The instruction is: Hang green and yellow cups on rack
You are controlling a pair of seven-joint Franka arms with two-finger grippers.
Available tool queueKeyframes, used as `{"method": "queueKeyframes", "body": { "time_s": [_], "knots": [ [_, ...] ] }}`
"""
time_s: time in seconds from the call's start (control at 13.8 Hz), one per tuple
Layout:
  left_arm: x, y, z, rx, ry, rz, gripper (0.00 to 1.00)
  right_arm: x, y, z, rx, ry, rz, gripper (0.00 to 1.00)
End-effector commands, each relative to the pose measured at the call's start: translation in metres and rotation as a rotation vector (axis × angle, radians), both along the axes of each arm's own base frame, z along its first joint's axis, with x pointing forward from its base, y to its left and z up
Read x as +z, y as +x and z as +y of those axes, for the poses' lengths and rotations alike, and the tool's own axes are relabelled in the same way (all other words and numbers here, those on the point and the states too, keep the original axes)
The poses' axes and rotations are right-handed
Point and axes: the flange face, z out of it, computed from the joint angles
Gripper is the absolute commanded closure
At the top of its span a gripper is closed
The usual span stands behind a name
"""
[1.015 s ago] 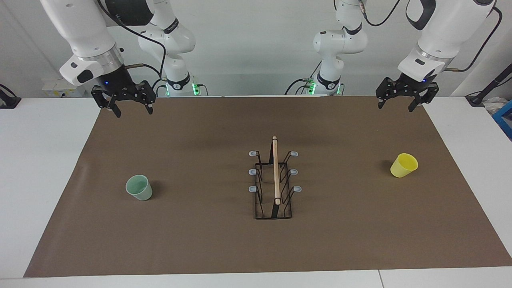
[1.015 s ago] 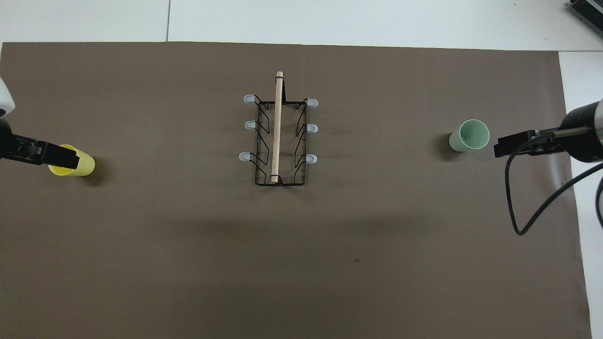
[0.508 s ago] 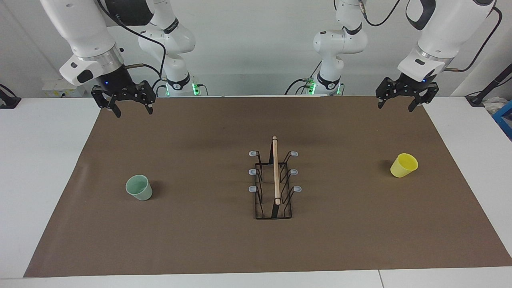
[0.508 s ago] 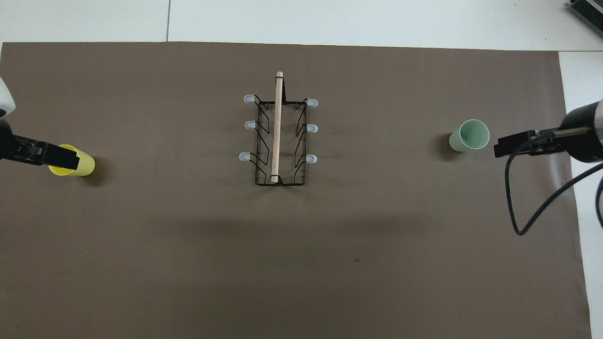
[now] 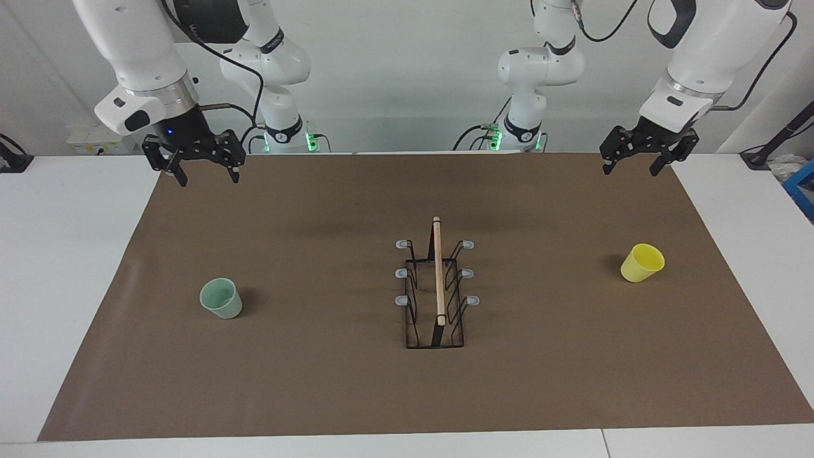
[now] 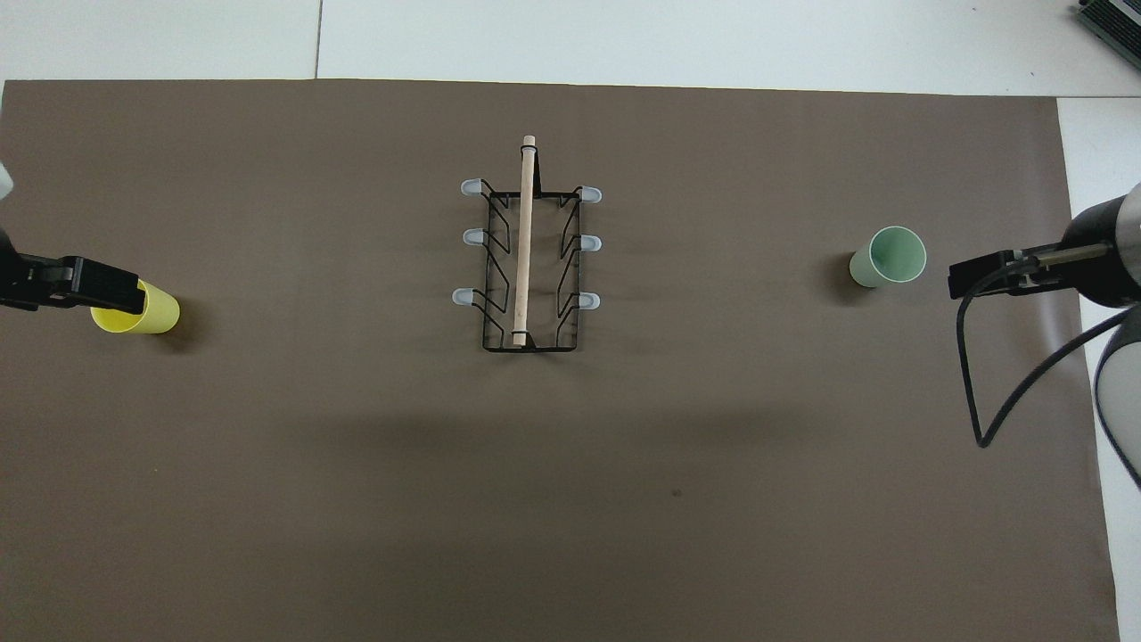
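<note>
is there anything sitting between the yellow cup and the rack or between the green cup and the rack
Nothing visible. Only bare brown mat lies between the bright yellow plastic cup and the black wire rack with the wooden rod, and between the pale mint green plastic cup and that rack.

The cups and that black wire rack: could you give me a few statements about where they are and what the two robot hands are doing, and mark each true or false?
1. The green cup hangs on a peg of the rack. False: it stands on the brown mat, toward the right arm's end of the table.
2. The yellow cup is on the mat toward the left arm's end. True.
3. The right gripper holds a cup. False: it is open and empty, up in the air over the mat's edge.
4. The left gripper is open and holds nothing. True.
5. The rack stands between the two cups. True.
</note>
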Motion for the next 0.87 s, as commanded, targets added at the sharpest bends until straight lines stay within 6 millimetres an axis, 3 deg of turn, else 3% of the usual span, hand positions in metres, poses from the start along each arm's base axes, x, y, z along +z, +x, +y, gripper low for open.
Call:
{"method": "queueKeyframes", "body": {
  "time_s": [0.0, 0.36, 0.58, 0.8],
  "knots": [
    [-0.021, 0.01, 0.019, 0.119, -0.033, 0.035, 0.0, -0.007, 0.002, 0.014, 0.084, -0.112, 0.007, 0.0],
    [-0.058, 0.049, 0.094, 0.505, -0.158, 0.105, 0.0, -0.046, -0.011, 0.025, 0.19, -0.161, 0.09, 0.0],
    [-0.087, 0.072, 0.12, 0.792, -0.184, 0.155, 0.0, -0.045, -0.021, 0.035, 0.33, -0.216, 0.161, 0.0],
    [-0.114, 0.086, 0.159, 0.997, -0.258, 0.222, 0.0, -0.045, -0.026, 0.031, 0.688, -0.271, 0.272, 0.0]
  ]
}}
